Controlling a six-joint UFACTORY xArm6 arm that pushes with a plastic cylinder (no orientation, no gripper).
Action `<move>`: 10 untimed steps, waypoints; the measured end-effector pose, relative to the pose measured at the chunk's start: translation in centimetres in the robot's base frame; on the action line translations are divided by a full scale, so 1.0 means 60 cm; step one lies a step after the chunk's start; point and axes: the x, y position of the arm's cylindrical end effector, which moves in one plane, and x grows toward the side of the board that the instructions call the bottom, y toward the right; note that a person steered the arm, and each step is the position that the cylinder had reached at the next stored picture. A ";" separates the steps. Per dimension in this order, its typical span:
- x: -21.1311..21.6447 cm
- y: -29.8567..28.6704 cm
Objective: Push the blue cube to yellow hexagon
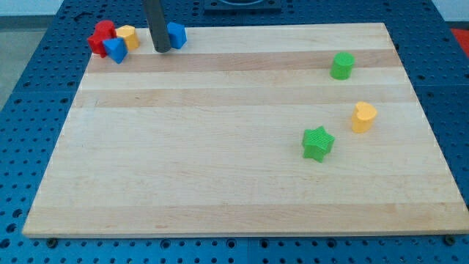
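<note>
Your rod (156,22) comes down at the view's top left, and my tip (161,50) sits on the wooden board (220,169) right against the left side of the blue cube (176,34). The rod partly covers that cube, so you only see its right portion poking out. There is no claw on this arm to be apart or together, just the plain rod end, and it looks to be touching the cube, though the contact itself is hidden.

Over to the tip's left, a small cluster is crowded into the board's top-left corner: the yellow hexagon, two red blocks (101,37) just behind and beside it, and a blue block (115,50) with a pointed, wedge-like look tucked in front of the red ones. All four seem to touch.

Now look far across to the view's right. A green cylinder-like block (342,65) stands near the right edge, a yellow heart (363,116) lies below it, and a green star (318,143) sits lower left of the heart. The cube is only a short gap apart from the yellow hexagon.
</note>
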 end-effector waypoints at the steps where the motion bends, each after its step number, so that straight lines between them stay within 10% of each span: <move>1: 0.017 0.013; 5: -0.010 0.119; 10: -0.082 0.014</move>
